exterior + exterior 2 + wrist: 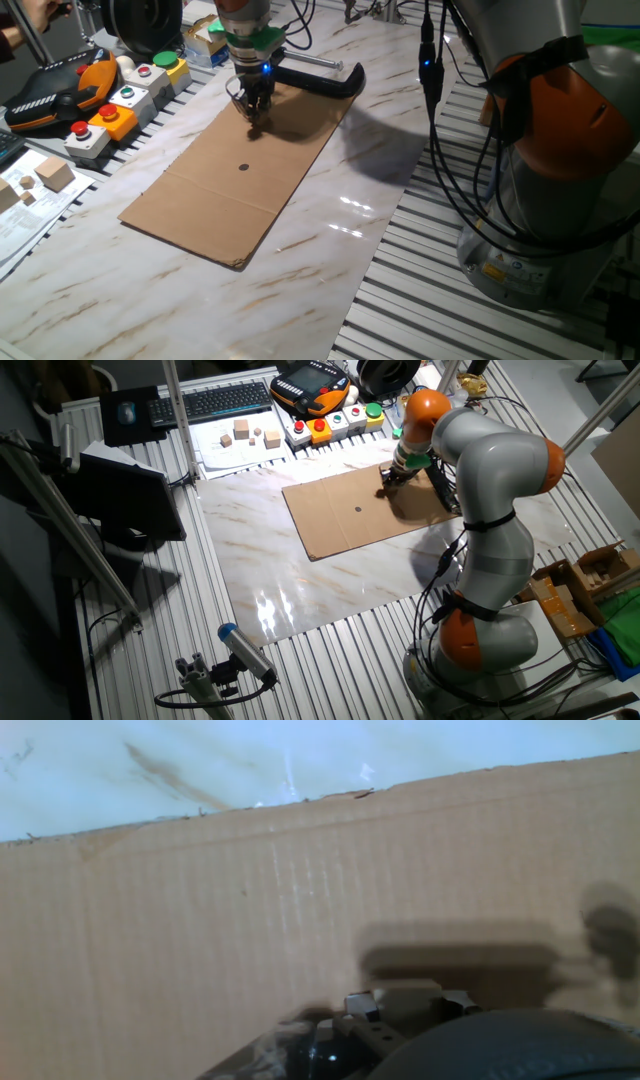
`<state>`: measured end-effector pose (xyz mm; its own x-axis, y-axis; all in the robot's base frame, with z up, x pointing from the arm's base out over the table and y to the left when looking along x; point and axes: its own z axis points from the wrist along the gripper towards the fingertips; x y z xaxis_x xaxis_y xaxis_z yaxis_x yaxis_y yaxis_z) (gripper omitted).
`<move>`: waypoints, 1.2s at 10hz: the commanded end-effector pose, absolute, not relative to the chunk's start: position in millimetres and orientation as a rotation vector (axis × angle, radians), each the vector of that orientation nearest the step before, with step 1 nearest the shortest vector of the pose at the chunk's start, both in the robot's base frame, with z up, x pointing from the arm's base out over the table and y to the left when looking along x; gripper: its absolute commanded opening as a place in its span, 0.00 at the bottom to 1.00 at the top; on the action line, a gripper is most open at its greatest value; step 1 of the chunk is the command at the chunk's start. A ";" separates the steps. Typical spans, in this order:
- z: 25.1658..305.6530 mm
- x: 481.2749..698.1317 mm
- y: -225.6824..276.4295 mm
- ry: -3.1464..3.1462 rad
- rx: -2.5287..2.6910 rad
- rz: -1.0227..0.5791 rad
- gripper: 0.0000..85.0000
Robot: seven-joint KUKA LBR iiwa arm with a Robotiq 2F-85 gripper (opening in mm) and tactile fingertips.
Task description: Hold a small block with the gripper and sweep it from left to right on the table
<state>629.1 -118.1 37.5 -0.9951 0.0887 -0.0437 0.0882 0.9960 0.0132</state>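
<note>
- Hand view was mostly brown cardboard sheet [300, 920], with a strip of the white marble table [250, 760] along the top edge.
- At the bottom of that same view, a pale boxy thing that looked like the small block [407, 995] sat between two dark finger parts, and it threw a wide shadow on the cardboard. So the claw looked closed down on the block, though the shot was blurry.
- From one fixed view, the gripper [254, 106] was pointing straight down at the far end of the cardboard sheet [240, 180], blue light glowing, green ring above it. Fingertips were a little above the cardboard surface; the block itself was too tiny to make out there.
- A small dark dot [243, 166] sat near the middle of the sheet, well apart from the gripper.
- A black clamp-like bar [320, 78] lay just beyond the gripper on the table [320, 270].
- Off to the side: button boxes [125, 100] with red and green buttons, and a few larger wooden cubes [52, 174] on paper.
- The other fixed view showed the gripper [388, 481] at the cardboard's far side, the grey and orange arm [490, 490] bent over it, plus a keyboard [225, 400].
</note>
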 end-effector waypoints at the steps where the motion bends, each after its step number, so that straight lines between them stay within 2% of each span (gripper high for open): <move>1: 37.9 629.6 -117.3 3.096 0.140 0.017 0.01; 12: 37.3 631.8 -106.1 3.095 0.152 0.027 0.01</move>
